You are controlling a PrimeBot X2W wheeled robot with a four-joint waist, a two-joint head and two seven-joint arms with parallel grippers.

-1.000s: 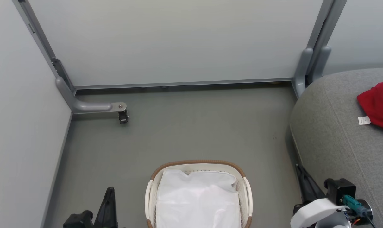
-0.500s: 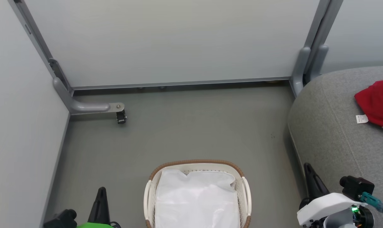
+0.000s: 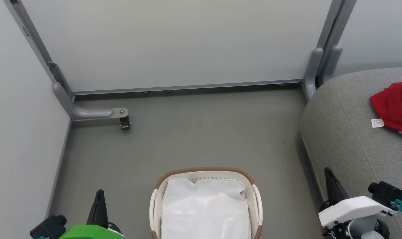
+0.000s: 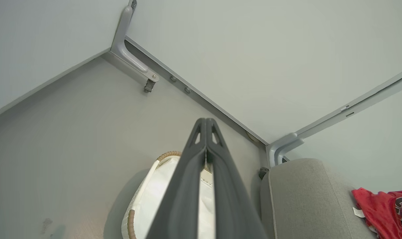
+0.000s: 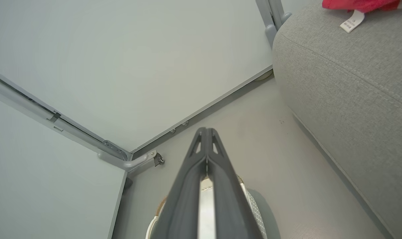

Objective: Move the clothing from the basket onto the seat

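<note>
At the frame's right edge, clothing (image 3: 394,107) lies on the seat (image 3: 347,142); left gripper (image 3: 99,193) and right gripper (image 3: 327,171) are pinched together, empty.

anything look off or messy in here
Nothing is spilled or damaged. The only untidy thing is the red clothing, lying crumpled on the seat with its white tag sticking out. The basket stands upright on the floor with a white sheet in it.
</note>
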